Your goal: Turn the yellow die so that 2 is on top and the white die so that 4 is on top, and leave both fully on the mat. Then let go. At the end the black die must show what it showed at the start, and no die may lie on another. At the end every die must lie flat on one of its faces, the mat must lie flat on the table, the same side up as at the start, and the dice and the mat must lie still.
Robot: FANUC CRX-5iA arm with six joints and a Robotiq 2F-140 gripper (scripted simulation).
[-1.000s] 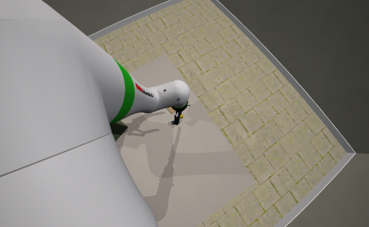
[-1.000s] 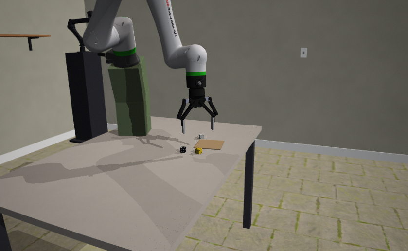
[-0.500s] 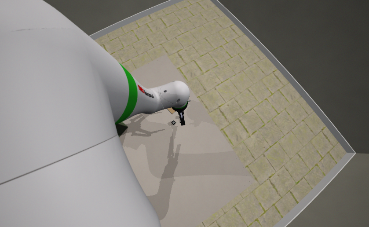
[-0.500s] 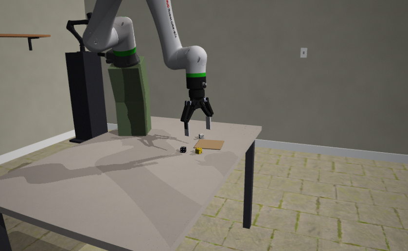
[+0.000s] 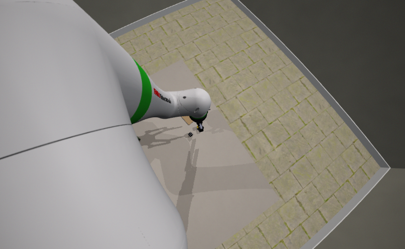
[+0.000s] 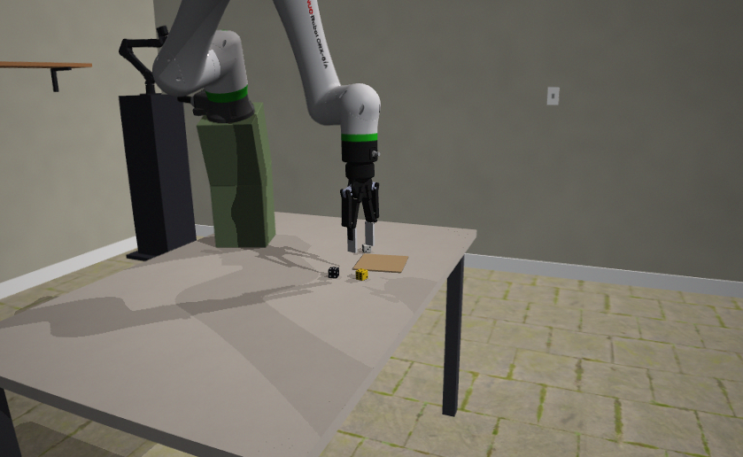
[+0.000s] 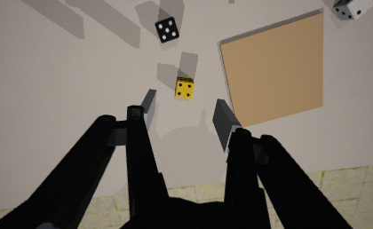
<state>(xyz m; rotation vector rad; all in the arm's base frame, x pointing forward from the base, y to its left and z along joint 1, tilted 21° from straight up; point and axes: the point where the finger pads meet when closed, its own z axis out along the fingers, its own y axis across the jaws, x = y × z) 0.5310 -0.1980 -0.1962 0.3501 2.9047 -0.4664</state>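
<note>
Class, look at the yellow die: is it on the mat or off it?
Off. The yellow die lies flat on the bare table, apart from the tan mat's edge.

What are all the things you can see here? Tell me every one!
Yellow die: one, yellow with black dots, on the table just beside the mat, not on it.
Black die: one, black with white dots, on the table farther from the mat than the yellow one.
White die: one, white with black dots, on the table past the mat's far corner.
Mat: one, tan, lying flat on the table with nothing on it.
Table: one, beige top, dark legs.
Pedestal: one, green, under the arm.
Dark column: one, black, beside the pedestal.
Wall shelf: one, orange-brown, upper left.
Wall plate: one, white.
Arm: one, white with green bands.
Gripper: one, black, half open, empty, above the table near the yellow die.
</note>
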